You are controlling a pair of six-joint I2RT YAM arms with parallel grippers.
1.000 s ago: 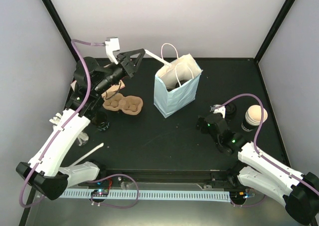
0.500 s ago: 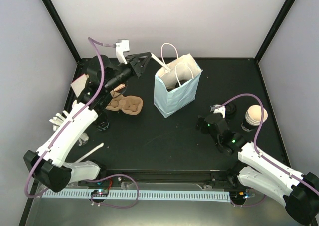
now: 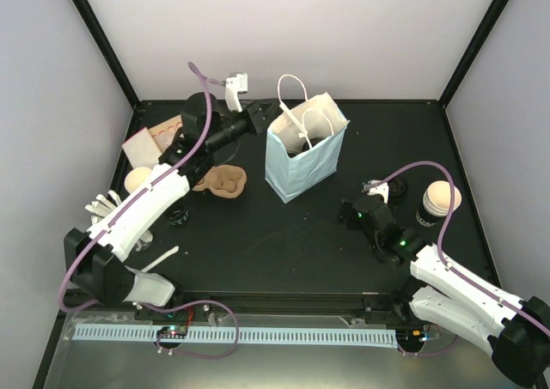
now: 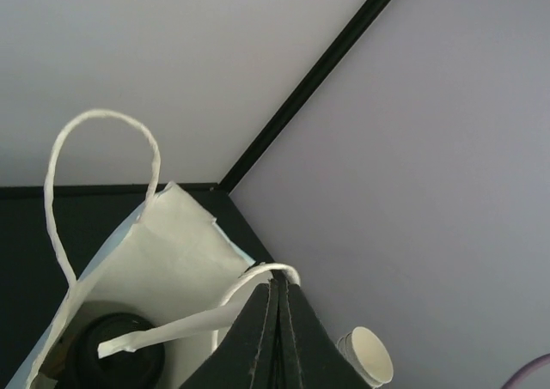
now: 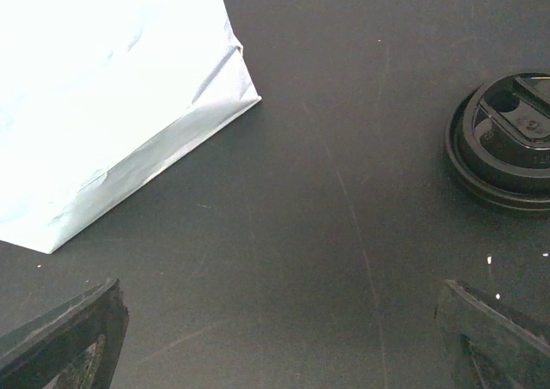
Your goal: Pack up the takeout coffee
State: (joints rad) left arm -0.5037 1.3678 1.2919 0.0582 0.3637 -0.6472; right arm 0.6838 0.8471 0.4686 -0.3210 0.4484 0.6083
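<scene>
- A thin white stirrer (image 4: 172, 331) is pinched in the left tool (image 4: 279, 279), whose jaws are pressed together on one end of it.
- In the left wrist view the stirrer runs from the jaws at lower centre out to the lower left. Its free end sits over the black lid of a coffee cup (image 4: 116, 359) already standing inside the paper bag (image 4: 185, 243).
- In the overhead view the stirrer (image 3: 290, 124) slants from upper left to lower right and dips into the bag's mouth. Its long axis points down and inward, probably so that it drops beside the cup once let go.
- The bag (image 3: 296, 170) stands upright and open at the centre of the counter (image 3: 284, 234), with both handles raised. One handle loops just beside the left tool (image 3: 265, 114).
- The right tool (image 3: 375, 191) hovers low at right of centre, well apart from the bag. Its jaws are spread wide and hold nothing (image 5: 279, 320); it appears to be waiting.
- A loose black lid (image 5: 507, 140) lies flat at the upper right of the right wrist view.
- A stack of nested cups, without lids, stands at the right edge of the overhead view.
- A brown cup carrier (image 3: 219, 180) lies to the left of the bag.
</scene>
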